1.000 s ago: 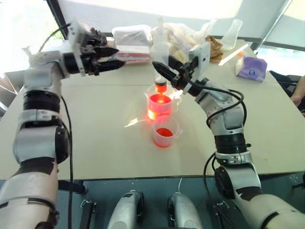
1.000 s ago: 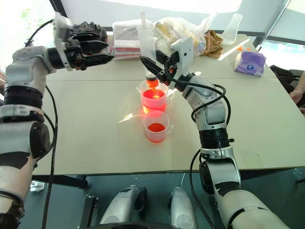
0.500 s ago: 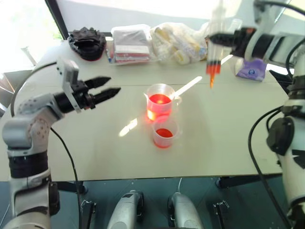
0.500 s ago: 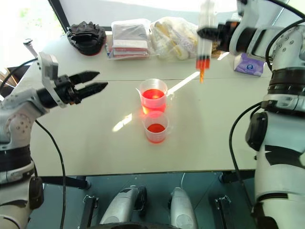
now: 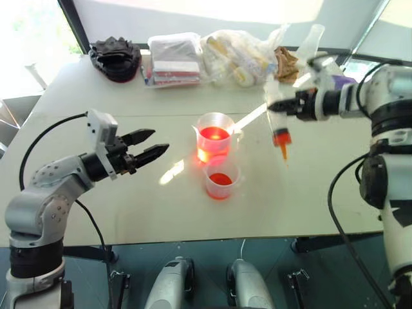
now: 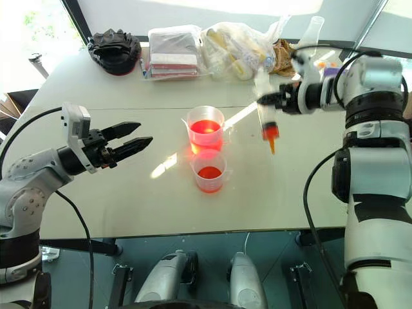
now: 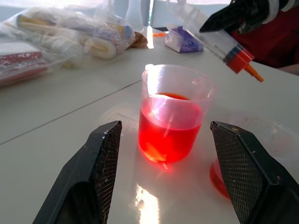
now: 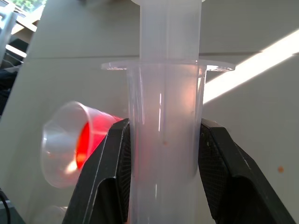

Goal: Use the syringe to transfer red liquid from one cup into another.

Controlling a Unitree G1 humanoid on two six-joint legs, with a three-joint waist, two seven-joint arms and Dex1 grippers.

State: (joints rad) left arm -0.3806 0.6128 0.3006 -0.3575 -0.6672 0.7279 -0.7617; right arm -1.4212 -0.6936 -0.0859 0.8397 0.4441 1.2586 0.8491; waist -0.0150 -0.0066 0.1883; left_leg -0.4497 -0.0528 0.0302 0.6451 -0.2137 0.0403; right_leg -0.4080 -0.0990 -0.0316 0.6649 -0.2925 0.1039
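The syringe hangs above the table to the right of both cups, orange tip down and slightly tilted. My right gripper is shut on its clear barrel, one finger on each side. The taller spouted beaker holds glowing red liquid. Just in front of it stands the shorter cup with a shallow layer of red liquid. My left gripper is open, level, left of the cups and pointing at them, its fingers framing the beaker from a distance.
Along the table's back edge lie a black bundle, stacked flat packages, a filled plastic bag, a clear flask and a purple packet. A sunlit streak crosses the tabletop.
My right gripper lifted the syringe out of the beaker, swung it right, then lowered it. My left arm drew back and down from the table's rear to the left of the cups.
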